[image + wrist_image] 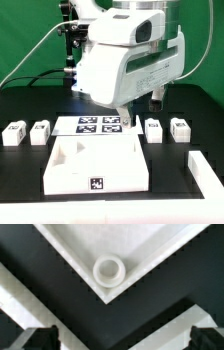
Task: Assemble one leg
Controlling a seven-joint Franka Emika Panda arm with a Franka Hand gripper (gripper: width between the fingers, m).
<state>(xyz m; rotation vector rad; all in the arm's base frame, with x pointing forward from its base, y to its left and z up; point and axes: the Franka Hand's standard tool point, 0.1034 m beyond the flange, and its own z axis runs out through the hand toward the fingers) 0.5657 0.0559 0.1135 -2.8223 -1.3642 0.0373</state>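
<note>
Four small white legs with tags stand in a row on the black table: two at the exterior view's left (13, 133) (40, 131) and two at its right (153, 129) (180, 128). My gripper (135, 112) hangs above the back edge of the large white square panel (70, 172), touching no leg. In the wrist view my gripper (125, 341) is open and empty, its dark fingertips (40, 339) wide apart. Below it lies a corner of the panel (150, 243) with a round socket (108, 270). No leg shows in the wrist view.
The marker board (100, 124) lies just behind the panel, partly under the arm. A white L-shaped piece (205, 165) sits at the exterior view's front right. A green backdrop and dark equipment stand behind the table.
</note>
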